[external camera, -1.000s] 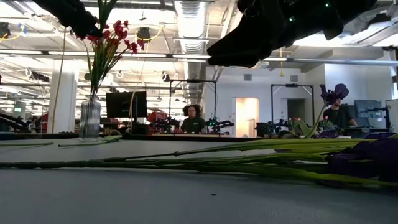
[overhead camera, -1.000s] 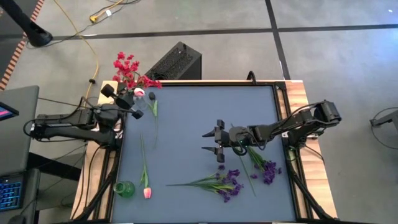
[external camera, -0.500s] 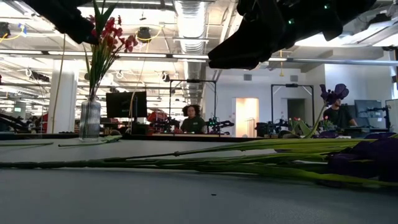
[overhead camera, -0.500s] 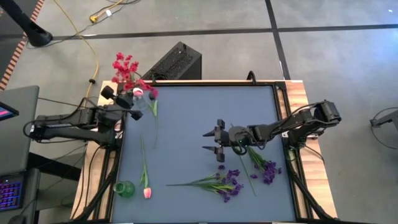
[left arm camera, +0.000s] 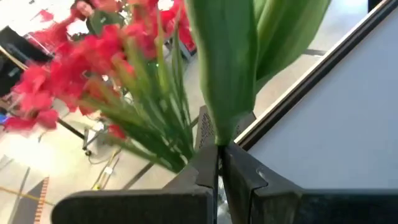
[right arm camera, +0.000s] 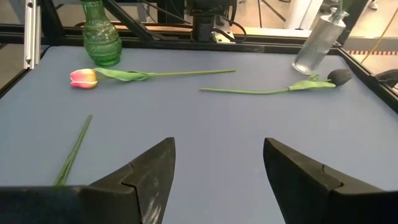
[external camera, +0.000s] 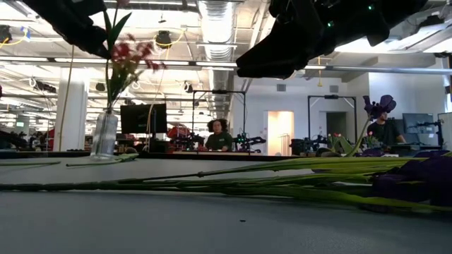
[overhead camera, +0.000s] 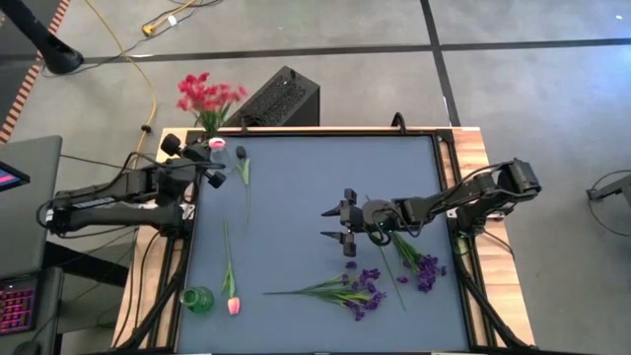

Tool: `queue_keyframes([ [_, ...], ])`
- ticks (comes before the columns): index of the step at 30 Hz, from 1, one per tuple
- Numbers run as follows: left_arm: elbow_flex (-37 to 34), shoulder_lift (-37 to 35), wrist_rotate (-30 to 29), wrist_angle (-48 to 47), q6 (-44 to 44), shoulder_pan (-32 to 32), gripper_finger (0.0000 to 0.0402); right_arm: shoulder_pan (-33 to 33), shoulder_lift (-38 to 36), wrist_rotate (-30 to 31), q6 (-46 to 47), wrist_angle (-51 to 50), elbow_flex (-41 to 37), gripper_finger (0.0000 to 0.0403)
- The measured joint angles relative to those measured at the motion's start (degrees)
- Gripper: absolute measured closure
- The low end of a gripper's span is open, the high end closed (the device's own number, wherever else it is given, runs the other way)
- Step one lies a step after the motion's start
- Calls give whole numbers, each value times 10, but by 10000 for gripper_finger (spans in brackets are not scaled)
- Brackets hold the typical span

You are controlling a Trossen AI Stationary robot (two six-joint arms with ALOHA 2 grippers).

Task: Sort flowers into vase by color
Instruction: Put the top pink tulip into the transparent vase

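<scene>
The red flowers (overhead camera: 207, 96) stand with their stems in the clear glass vase (external camera: 104, 134) at the table's far left corner, and the vase leans over. My left gripper (overhead camera: 202, 161) is shut on a pink-and-white tulip just above the vase. My right gripper (overhead camera: 335, 225) hovers open over the table's middle and touches nothing. Two purple flower bunches (overhead camera: 360, 292) (overhead camera: 424, 271) lie flat near the right and near side. A pink tulip (overhead camera: 234, 304) lies beside the green vase (overhead camera: 197, 299). A dark-budded stem (overhead camera: 243, 168) lies by the clear vase. My left gripper pinches this broad-leaved tulip between its two fingertips, below the red blossoms (left arm camera: 81, 68). The stems' lower ends sit in the clear vase (right arm camera: 317, 46), which is tilted. The blossoms lean out past the table's far edge.
The green vase (right arm camera: 102, 43) stands at the near left corner. A black box (overhead camera: 281, 97) sits on the floor beyond the far edge. Bare grey table top (overhead camera: 325, 168) stretches across the middle and far right.
The red flowers have shifted toward the table's far edge. The blossoms have swung out beyond the far edge, and the clear vase, upright before, has tipped. My right arm has kept still.
</scene>
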Motion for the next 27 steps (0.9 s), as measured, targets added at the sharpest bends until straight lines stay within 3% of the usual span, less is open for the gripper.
queue_keyframes([
  [7,0,4,50,-7,-19,32,402,2,0,0,0,0,0,133],
  [27,0,3,51,-7,-17,32,402,-4,0,-1,2,0,0,133],
])
